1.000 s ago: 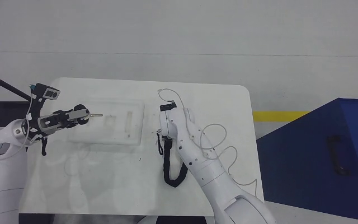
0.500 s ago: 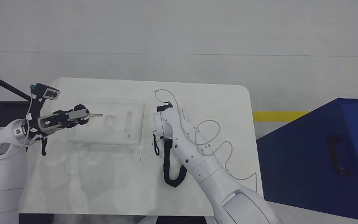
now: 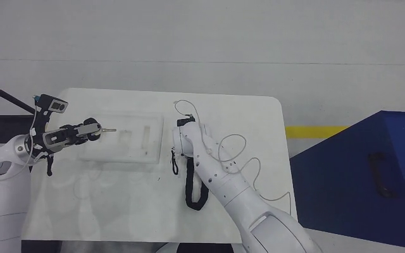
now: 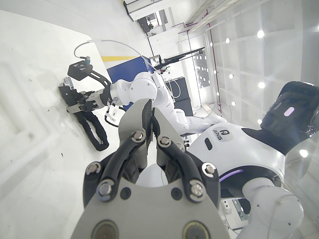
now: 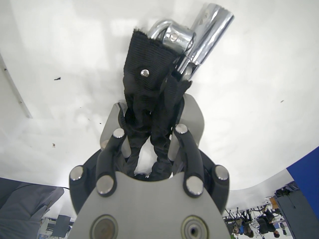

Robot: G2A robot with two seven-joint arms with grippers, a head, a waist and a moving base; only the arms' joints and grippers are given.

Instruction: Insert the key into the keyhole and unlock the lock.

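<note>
Nearest the robot, at about 6 o'clock from the middle of the counter (image 3: 253, 120), the lock's black sleeved cable (image 3: 196, 193) lies in a loop on the surface. Just beyond it, near the middle, the right hand (image 5: 153, 105) is pressed together on the gathered sleeve ends; the chrome barrel of the lock (image 5: 211, 30) juts past its fingertips, low over the counter; whether it rests there I cannot tell, and the keyhole cannot be made out. Farther out, at 9 o'clock, the left hand (image 3: 96, 131) is pinching the key (image 3: 109, 131) by its head, blade pointing toward 3 o'clock above a clear tray (image 3: 139, 158). Key and lock are well apart, the lock just beside the tray's 3 o'clock edge.

The insertion looks not yet begun, and the likely trouble lies in the grips. The right hand holds soft sleeve rather than the metal barrel, so the barrel could swing or give way when the key tip pushes on it; the blade would then skate off the face instead of entering. The key is held only by its head, so a slightly crooked approach could twist it in the pads or lever it loose; turning it would add the same strain. If the keyhole faces away from 9 o'clock, the two hands would need to re-aim first.
</note>
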